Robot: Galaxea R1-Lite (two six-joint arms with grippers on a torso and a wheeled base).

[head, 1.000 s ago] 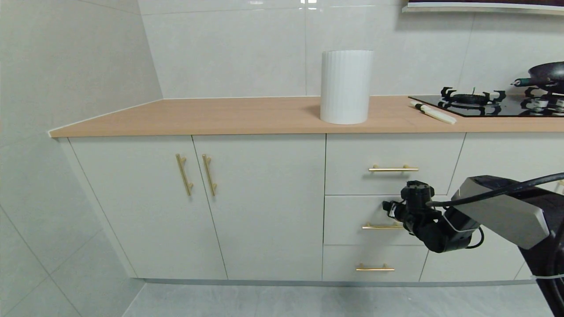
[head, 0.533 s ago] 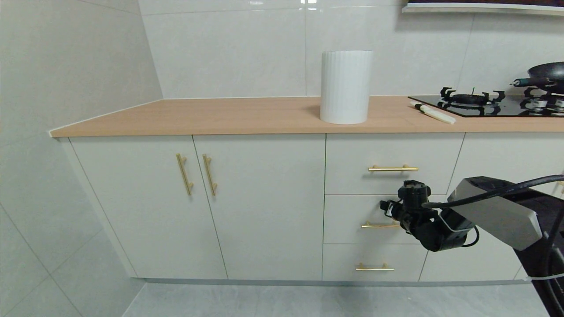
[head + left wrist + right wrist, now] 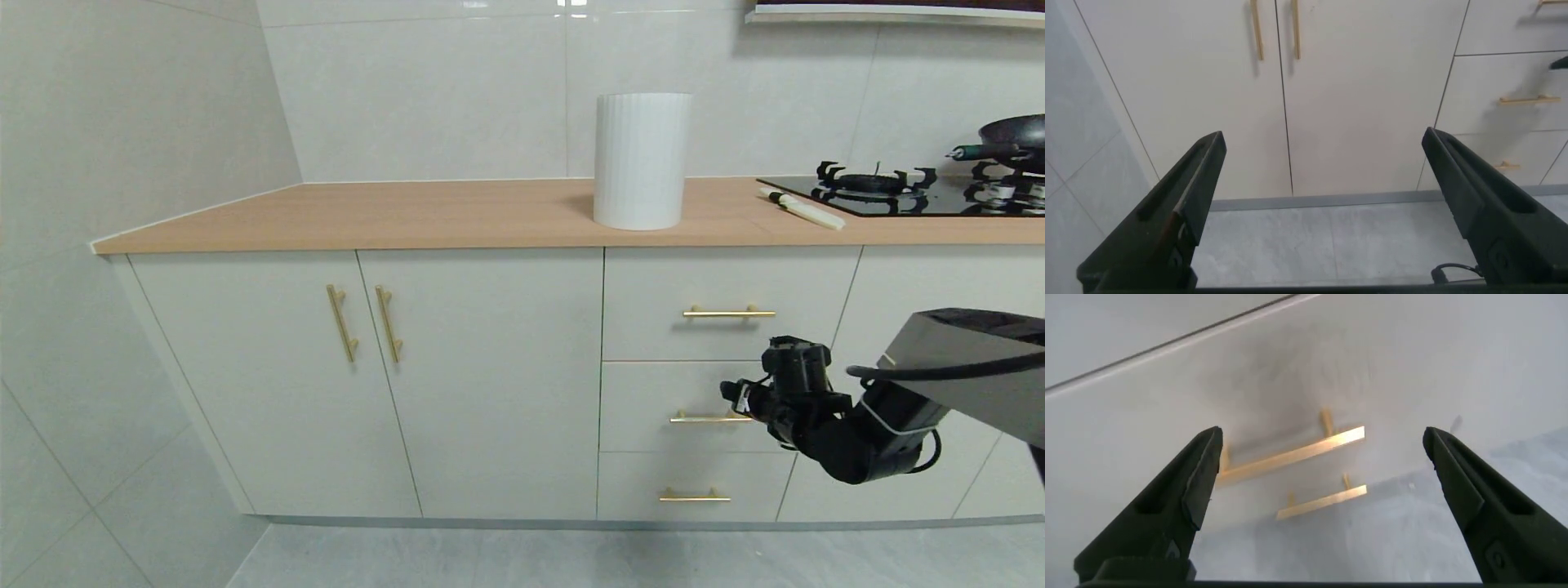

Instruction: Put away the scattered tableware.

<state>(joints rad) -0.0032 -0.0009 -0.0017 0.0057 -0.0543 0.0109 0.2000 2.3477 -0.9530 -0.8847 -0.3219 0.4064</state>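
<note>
Right gripper (image 3: 737, 397) gapes wide at the middle drawer handle (image 3: 702, 420), lower right; you'll likely find that gold bar rigid, slick: pinch mid-span.

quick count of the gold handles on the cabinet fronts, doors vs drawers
vertical door handles: 2
horizontal drawer handles: 3
total: 5
</note>
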